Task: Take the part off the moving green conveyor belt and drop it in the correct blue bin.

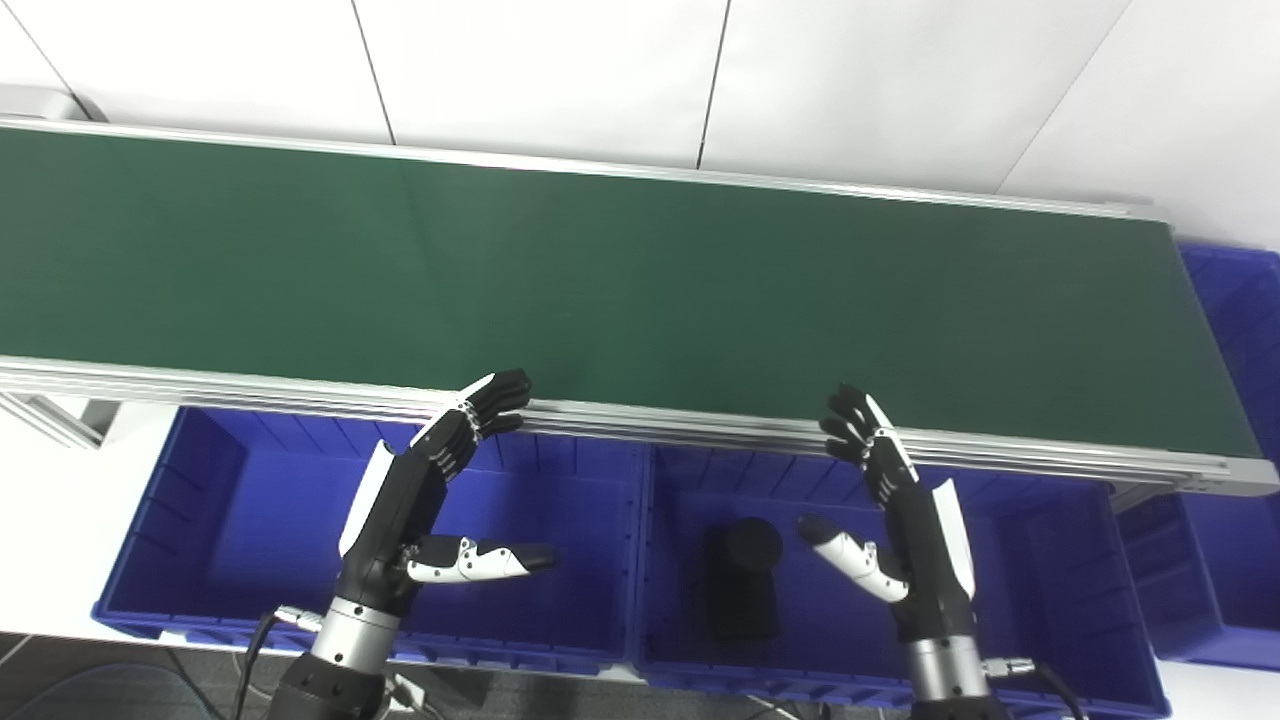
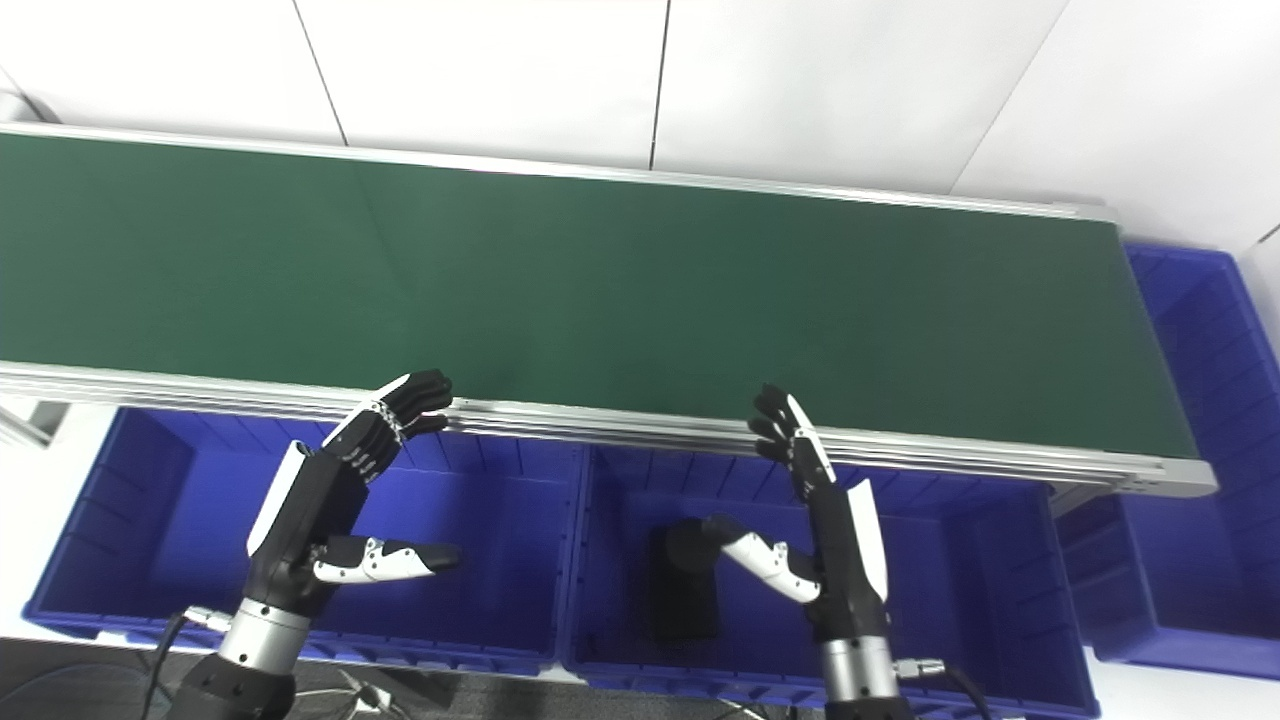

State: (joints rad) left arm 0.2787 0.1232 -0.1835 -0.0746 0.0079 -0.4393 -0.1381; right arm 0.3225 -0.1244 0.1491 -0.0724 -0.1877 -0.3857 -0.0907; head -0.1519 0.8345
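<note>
Part (image 1: 742, 578) in bin (image 1: 1050, 560), beside right thumb.

The long green conveyor belt (image 1: 640, 290) looks matt and smooth, edged by brushed silver metal rails (image 1: 700, 428); the near ribbed blue plastic bins (image 1: 250, 500) show a slight sheen

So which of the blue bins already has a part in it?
The middle bin, under the right hand: a black part lies in it. The left bin and the far right bin show none.
</note>
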